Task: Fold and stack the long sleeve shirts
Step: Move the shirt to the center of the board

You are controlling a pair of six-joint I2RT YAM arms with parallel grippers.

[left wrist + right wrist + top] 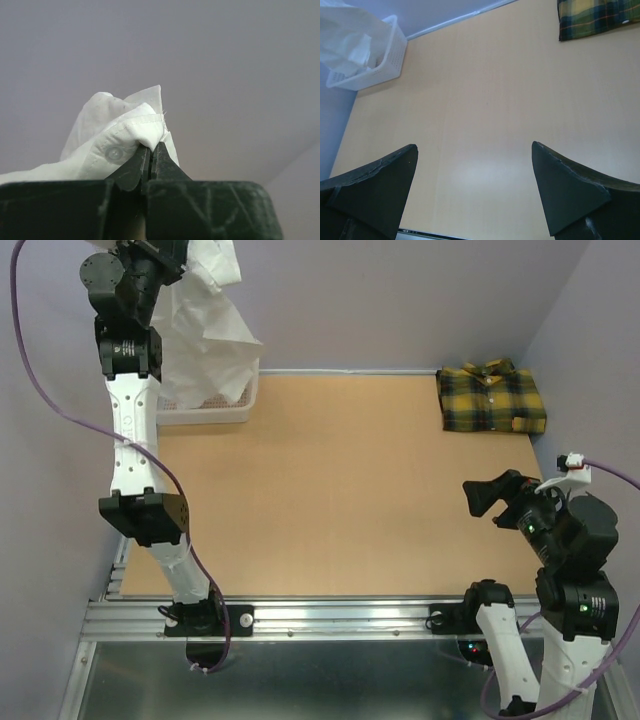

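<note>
1. While the left end effector is clenched on a buttoned edge of the white shirt, the shirt hangs high over the basket at the far-left corner of the table.
2. Near right, the right end effector is released, jaws wide, w/ nothing between them.
3. Far right, well apart, the plaid shirt lies folded.
4. Step in hand, I'd say: getting the white shirt out. Lift till the hem clears the rim, then swing over mid-table & lay it flat. Otherwise the basket may drag along.
5. Basket: the shirt's lower end dangles into it. Can't tell if anything else is inside.
</note>
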